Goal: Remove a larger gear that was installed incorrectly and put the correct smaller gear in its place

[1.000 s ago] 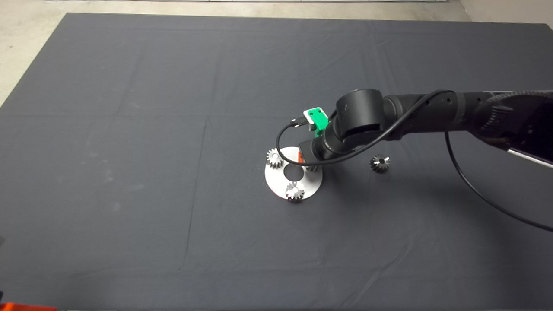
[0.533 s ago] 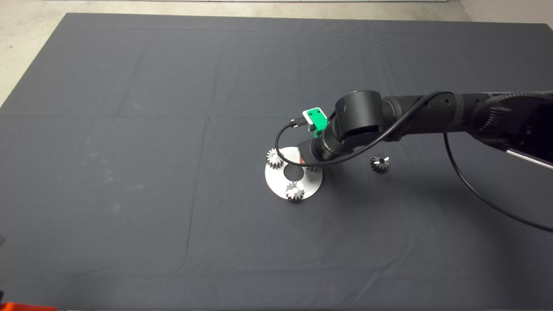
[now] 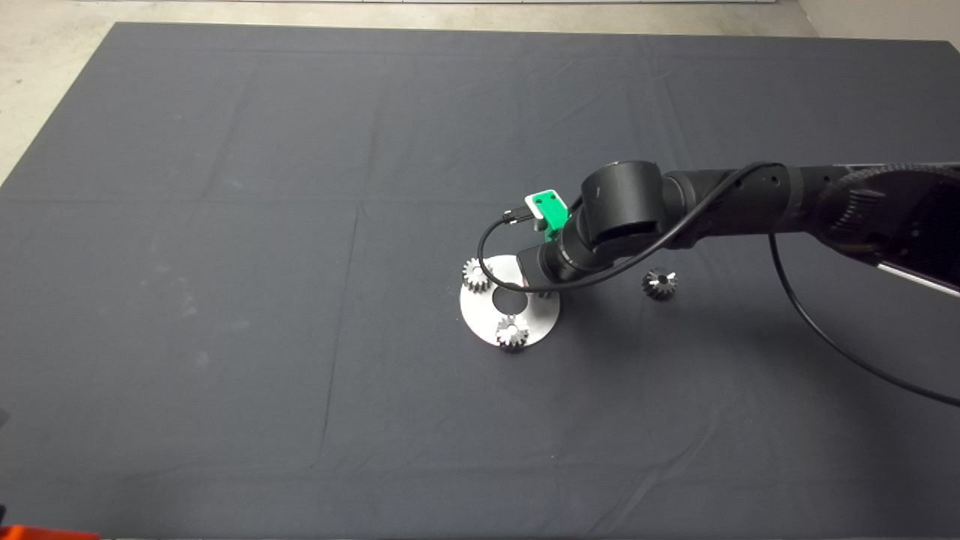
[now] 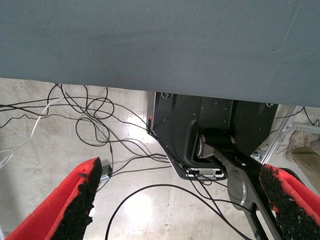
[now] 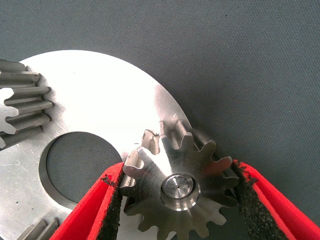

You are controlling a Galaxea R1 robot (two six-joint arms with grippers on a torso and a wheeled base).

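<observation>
In the right wrist view the larger gear (image 5: 175, 170), grey steel with coarse teeth, sits on a peg at the edge of the round silver plate (image 5: 100, 95). My right gripper (image 5: 177, 192) has a red finger on each side of it, and both black pads touch its teeth. In the head view the right wrist hides the gripper (image 3: 537, 282) and nearly all of this gear. The smaller gear (image 3: 660, 283), dark and cone-shaped, lies on the mat to the right of the plate (image 3: 480, 315). My left gripper (image 4: 177, 200) is open and empty, parked off the mat's lower left.
Two brighter silver small gears stand on the plate, one at its far left (image 3: 475, 274) and one at its near edge (image 3: 512, 331). The plate has a round centre hole (image 3: 510, 299). The left wrist view shows floor, cables (image 4: 100, 120) and the robot's base.
The right wrist has sunk slightly lower over the plate. Gears and plate have not moved.
</observation>
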